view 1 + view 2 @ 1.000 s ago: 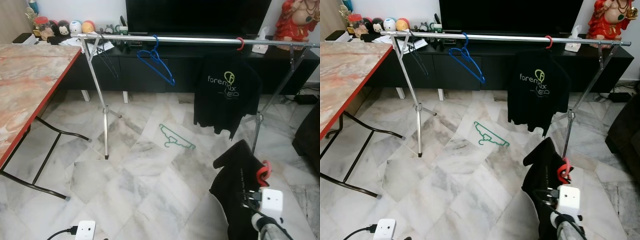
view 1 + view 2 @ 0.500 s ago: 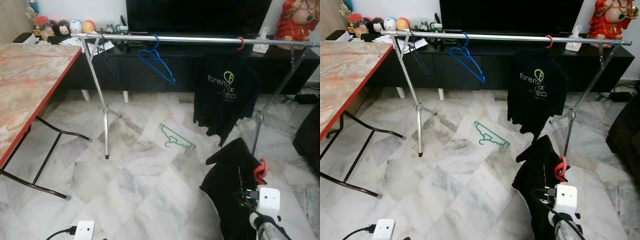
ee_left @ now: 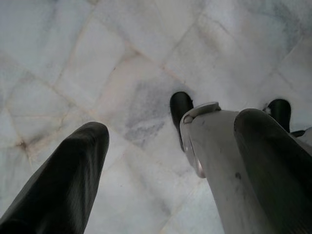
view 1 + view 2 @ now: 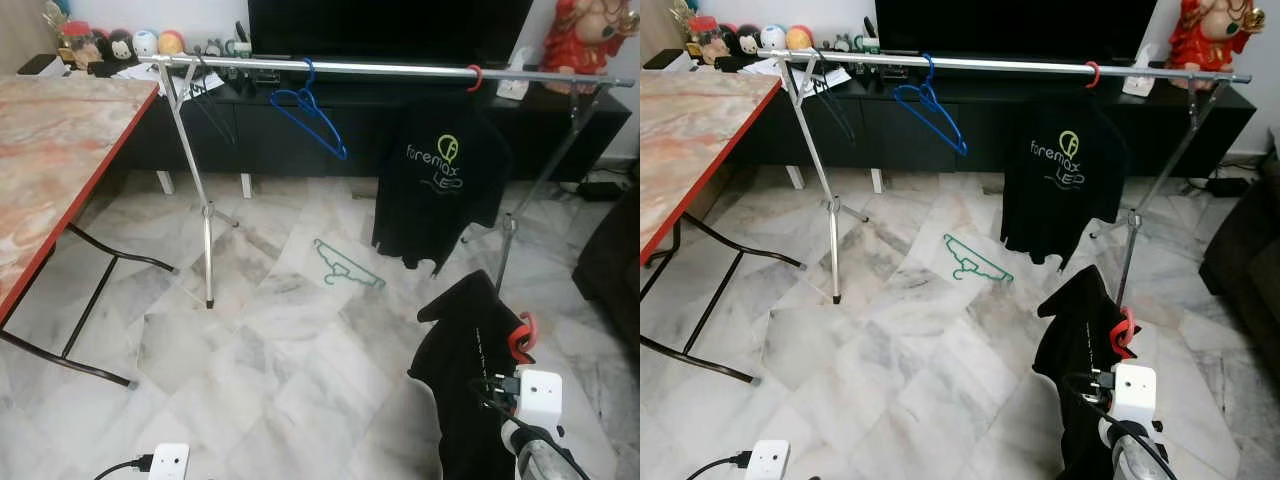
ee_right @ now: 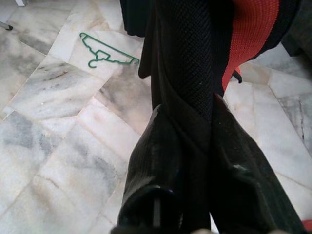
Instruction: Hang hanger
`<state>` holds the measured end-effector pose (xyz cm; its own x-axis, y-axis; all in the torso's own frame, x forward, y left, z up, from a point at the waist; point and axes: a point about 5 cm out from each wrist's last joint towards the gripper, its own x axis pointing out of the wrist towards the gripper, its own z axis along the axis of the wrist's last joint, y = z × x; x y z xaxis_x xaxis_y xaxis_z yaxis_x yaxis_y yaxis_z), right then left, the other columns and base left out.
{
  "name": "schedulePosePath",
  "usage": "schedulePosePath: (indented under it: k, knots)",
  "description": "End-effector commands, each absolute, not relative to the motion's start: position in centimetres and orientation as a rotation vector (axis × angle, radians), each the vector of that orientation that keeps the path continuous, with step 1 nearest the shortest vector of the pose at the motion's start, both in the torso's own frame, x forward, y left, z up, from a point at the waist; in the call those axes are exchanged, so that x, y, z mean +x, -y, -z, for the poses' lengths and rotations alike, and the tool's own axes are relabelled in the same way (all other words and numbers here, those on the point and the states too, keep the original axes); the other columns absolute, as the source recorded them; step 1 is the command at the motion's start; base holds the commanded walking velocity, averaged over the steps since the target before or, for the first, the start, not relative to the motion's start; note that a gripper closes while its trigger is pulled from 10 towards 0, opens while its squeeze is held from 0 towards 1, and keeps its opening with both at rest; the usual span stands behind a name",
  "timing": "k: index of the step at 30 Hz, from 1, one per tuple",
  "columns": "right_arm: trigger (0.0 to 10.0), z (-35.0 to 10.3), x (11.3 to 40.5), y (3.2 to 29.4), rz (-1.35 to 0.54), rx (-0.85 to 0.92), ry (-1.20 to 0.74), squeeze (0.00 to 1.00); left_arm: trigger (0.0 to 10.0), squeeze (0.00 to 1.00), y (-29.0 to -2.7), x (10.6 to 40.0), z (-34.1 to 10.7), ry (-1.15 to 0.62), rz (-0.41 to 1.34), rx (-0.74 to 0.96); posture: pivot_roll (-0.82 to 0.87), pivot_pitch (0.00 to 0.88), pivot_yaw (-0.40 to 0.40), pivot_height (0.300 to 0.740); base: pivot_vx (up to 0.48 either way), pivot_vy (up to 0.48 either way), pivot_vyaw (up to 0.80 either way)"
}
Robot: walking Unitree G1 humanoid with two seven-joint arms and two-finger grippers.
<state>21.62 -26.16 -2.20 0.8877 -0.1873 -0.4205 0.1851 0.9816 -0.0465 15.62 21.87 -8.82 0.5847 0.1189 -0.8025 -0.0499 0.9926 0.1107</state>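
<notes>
Fingers [image 5: 161, 161] of my right gripper [image 5: 195, 146] are pinching a red hanger [image 4: 519, 336] draped with a black garment [image 4: 465, 370], low before the rail [image 4: 390, 68]. My left gripper [image 3: 165, 161] is hanging spread, holding nothing. A hung shirt [image 4: 437, 185] is reading "foremax".

On my left I see a marble-patterned tabletop [image 4: 50, 150] with a red edge. Ahead, a black TV cabinet [image 4: 300, 130] carries small toy figures [image 4: 120, 45], a dark screen [image 4: 390, 25] and a red statue [image 4: 585, 40]. The floor [image 4: 250, 360] is pale marble tile.
</notes>
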Motion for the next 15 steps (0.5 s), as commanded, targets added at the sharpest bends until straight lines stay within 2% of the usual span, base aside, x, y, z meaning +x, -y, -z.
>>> schedulePosePath:
  k: [1, 7, 15]
  knots:
    - [10.0, 1.9, 21.6, 27.1, 0.208, -0.014, -0.429, 0.0, 10.0, 0.0, -22.0, 14.9, 9.1, -0.972, -0.101, 0.076, -0.06, 0.052, -0.046, 0.74, -0.274, 0.0, 0.0]
    - [10.0, 2.4, 20.6, 29.0, 0.232, -0.002, -0.483, 0.0, 10.0, 0.0, -22.0, 14.8, 9.2, -0.977, -0.095, 0.078, -0.07, 0.051, -0.044, 0.74, -0.275, 0.0, 0.0]
    - [10.0, 2.4, 20.9, 29.6, 0.241, 0.004, -0.512, 0.0, 10.0, 0.0, -21.9, 14.4, 9.3, -0.986, -0.096, 0.076, -0.06, 0.053, -0.046, 0.74, -0.274, 0.0, 0.0]
